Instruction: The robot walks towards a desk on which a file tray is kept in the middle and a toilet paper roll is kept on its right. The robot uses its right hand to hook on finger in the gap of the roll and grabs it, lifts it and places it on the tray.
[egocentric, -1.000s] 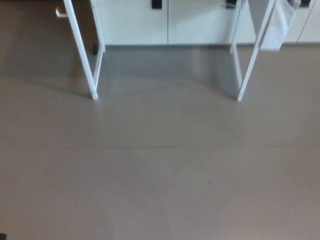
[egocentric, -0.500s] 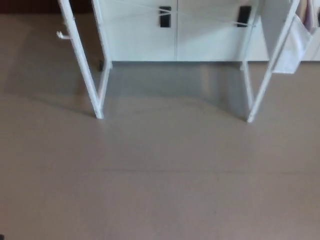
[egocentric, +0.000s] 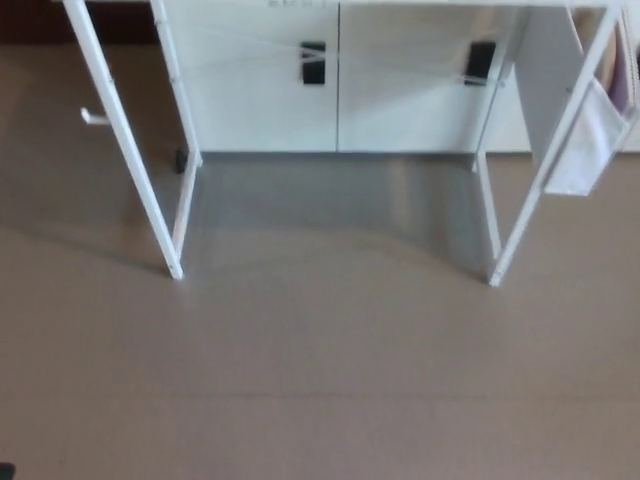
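Only the white legs of the desk show: the left front leg (egocentric: 125, 150) and the right front leg (egocentric: 545, 165) slant down to the brown floor. The desk top, the file tray and the toilet paper roll are above the picture's top edge and hidden. Of my hands, only a bit of the left one shows in the head view, at the bottom left corner.
White cabinets (egocentric: 335, 80) with black handles (egocentric: 313, 62) stand behind the desk. A white cloth pouch (egocentric: 590, 140) hangs at the desk's right side. A small white hook (egocentric: 92, 117) sticks out on the left. Brown floor (egocentric: 320, 380) fills the lower picture.
The whole picture has shifted downward: the camera has moved, so more of the desk legs and cabinets shows than before. Nothing on the floor has moved.
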